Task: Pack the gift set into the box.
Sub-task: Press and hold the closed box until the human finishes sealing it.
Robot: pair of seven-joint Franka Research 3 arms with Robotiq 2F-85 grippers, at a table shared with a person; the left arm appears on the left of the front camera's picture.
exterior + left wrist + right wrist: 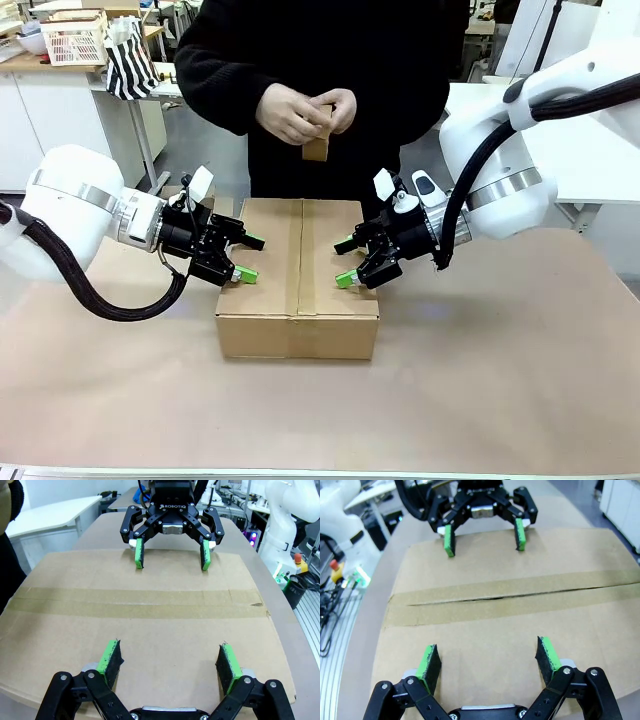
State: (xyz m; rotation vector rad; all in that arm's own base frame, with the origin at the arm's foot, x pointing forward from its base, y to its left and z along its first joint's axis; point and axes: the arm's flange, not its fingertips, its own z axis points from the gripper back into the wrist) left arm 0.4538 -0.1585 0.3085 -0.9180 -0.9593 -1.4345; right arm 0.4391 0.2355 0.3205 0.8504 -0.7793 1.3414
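The box (298,290) stands in the middle of the table with its top flaps down and a strip of brown tape (135,603) along the centre seam. In the right wrist view a thin dark slit shows along the seam (485,599). My left gripper (250,259) hovers open over the box's left end, with nothing between its fingers (169,655). My right gripper (344,262) faces it, open and holding nothing, over the right end (487,656). The gift set is hidden from view.
A person stands at the far side, both hands around a small brown object (318,140) above the box's far edge. Brown paper (480,380) covers the table. A white slatted basket (75,42) and a striped bag (130,60) are at the back left.
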